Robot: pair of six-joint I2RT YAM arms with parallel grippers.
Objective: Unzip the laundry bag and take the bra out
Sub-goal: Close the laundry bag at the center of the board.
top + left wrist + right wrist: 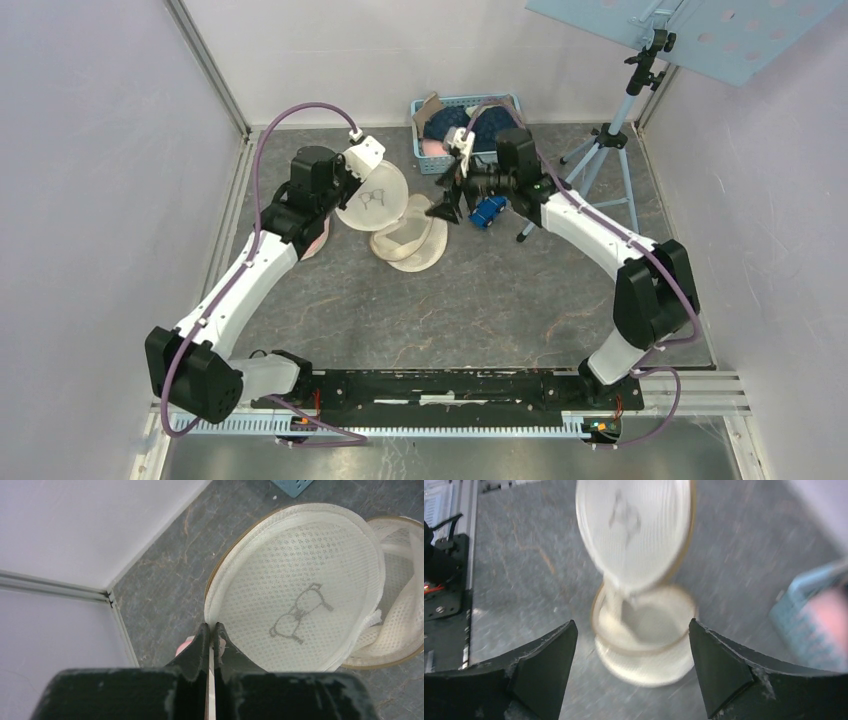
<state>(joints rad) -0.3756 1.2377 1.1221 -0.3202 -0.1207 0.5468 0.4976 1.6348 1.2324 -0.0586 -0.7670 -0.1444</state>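
i reckon the laundry bag (408, 242) is unzipped: left gripper (210, 627) pinches its lid (300, 585) up, right gripper (633, 628) spread above, and something pink left of the bag may be the bra (317, 241).

The bag (300, 575) was white mesh cloth, open-weave and matt, its rim bound with a tan, faintly shiny trim. The table (450, 310) had a matt grey surface veined like stone. The basket (465, 100) was pale blue perforated plastic. The left gripper (211, 627) was matt black plastic, scuffed pale at the edges; the right gripper (633, 624) looked alike. The left arm (240, 285) and right arm (590, 225) wore smooth, glossy white plastic shells. The tripod (615, 130) was bare metal tube.
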